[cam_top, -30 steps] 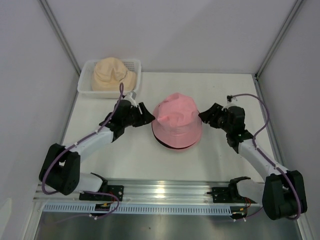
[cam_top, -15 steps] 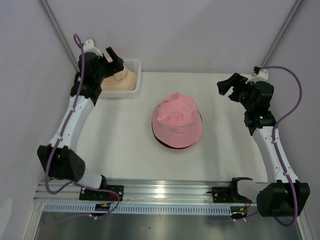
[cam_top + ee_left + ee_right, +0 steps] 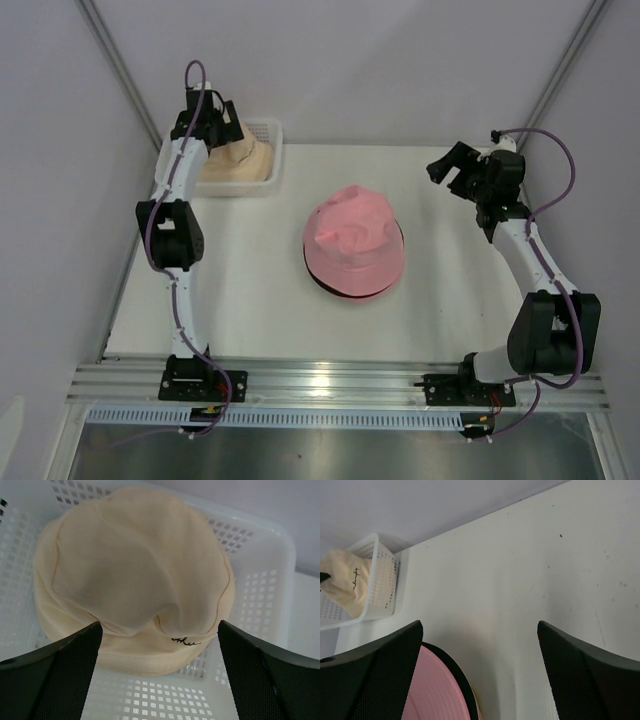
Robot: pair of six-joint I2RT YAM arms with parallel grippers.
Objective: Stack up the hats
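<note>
Black stitching (image 3: 186, 641) on the beige hat (image 3: 135, 575) shows in wrist and top views.

Both arms off the stack, L now over the basket.

1 s ago both tools hung above the bench (image 3: 250, 290), one each side of the pink hat (image 3: 352, 245), close to its brim. Half a sec later both had pulled up and out. Now the left tool (image 3: 228, 120) is at the far-left corner, arm stretched nearly straight along the left edge, fingers spread wide above the beige hat (image 3: 135, 575) in the white mesh basket (image 3: 260, 595). Right tool (image 3: 448, 162) has gone to the far-right side, raised, jaws apart, well apart from the pink hat; its elbow has moved out away from the base vs. 0.5 s ago.
</note>
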